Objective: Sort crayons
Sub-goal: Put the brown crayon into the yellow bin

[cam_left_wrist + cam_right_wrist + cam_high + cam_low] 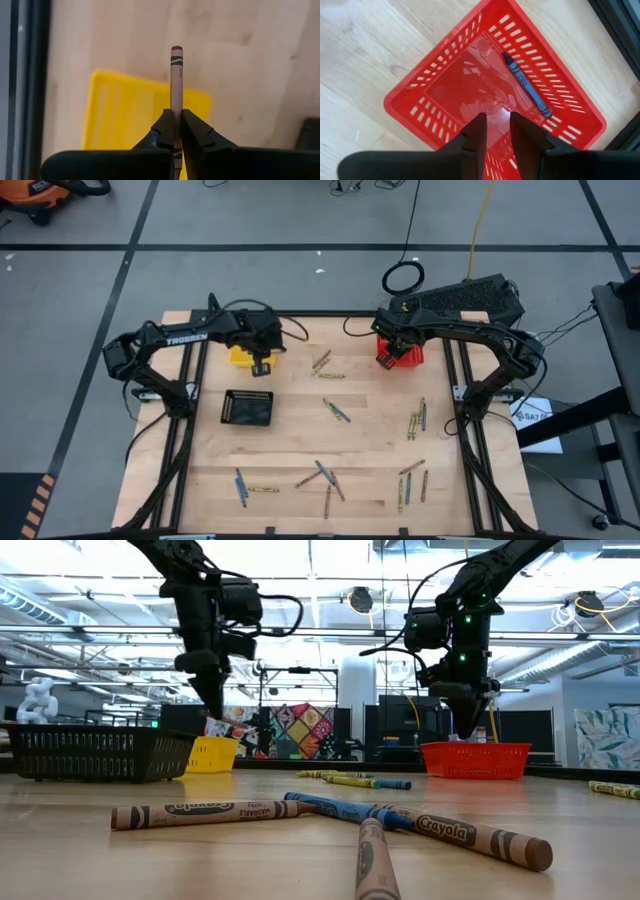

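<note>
Left claw (176,131) pinching paper-wrapped crayon (176,80) (tan, cylindrical)

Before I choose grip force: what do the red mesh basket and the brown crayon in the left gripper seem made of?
Red mesh basket: apparently moulded plastic, with a glossy, reflective floor and slotted walls. Brown crayon in the left gripper: probably wax in a matte paper wrapper with dark printed bands; the wax itself is visible at the bare end.

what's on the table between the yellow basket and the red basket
Three crayons, lying close together on bare wood, seen in the high view between the yellow basket and the red basket.
</note>
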`<state>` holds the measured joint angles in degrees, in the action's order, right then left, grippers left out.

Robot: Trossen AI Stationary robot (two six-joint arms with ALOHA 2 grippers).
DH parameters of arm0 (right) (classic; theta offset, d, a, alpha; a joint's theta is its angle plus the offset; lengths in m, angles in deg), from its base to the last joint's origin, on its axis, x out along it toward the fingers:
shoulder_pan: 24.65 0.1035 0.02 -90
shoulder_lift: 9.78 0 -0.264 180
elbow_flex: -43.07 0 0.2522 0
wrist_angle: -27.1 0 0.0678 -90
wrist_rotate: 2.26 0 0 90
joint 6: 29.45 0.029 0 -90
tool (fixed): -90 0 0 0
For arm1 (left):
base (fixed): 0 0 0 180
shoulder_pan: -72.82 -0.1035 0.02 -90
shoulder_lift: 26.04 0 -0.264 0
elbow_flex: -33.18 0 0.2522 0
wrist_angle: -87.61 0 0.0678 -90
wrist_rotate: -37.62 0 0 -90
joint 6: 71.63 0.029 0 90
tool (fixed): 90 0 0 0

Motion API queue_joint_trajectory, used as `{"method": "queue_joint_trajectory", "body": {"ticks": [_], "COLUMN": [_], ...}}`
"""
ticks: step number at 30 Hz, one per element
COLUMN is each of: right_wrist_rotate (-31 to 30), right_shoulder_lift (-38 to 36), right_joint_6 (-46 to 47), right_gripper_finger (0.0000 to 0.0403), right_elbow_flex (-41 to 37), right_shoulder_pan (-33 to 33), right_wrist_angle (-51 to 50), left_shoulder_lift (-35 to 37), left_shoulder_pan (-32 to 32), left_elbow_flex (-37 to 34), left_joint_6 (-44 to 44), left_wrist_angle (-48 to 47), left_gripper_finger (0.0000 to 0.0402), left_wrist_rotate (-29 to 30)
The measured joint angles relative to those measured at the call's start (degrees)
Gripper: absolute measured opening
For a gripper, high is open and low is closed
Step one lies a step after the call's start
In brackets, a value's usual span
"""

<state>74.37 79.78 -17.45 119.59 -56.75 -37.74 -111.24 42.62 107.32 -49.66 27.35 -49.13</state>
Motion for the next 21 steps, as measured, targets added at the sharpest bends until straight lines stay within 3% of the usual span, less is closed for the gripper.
{"method": "queue_joint_trajectory", "body": {"ticks": [10, 21], "right_wrist_rotate": [0.1, 0.1], "right_shoulder_lift": [0.0, 0.0], "right_joint_6": [0.8, 0.8], "right_gripper_finger": [0.0073, 0.0073], "right_elbow_flex": [0.0, 0.0], "right_shoulder_pan": [0.0, 0.0], "right_wrist_angle": [0.0, 0.0], "left_shoulder_lift": [0.4, 0.4], "left_shoulder_pan": [-8.4, -10.7], "left_elbow_flex": [-3.5, -6.7], "left_joint_6": [2.4, 2.3], "left_wrist_angle": [-3.8, 5.3], "left_gripper_finger": [0.0008, 0.0008], "left_wrist_rotate": [0.0, -3.0]}}
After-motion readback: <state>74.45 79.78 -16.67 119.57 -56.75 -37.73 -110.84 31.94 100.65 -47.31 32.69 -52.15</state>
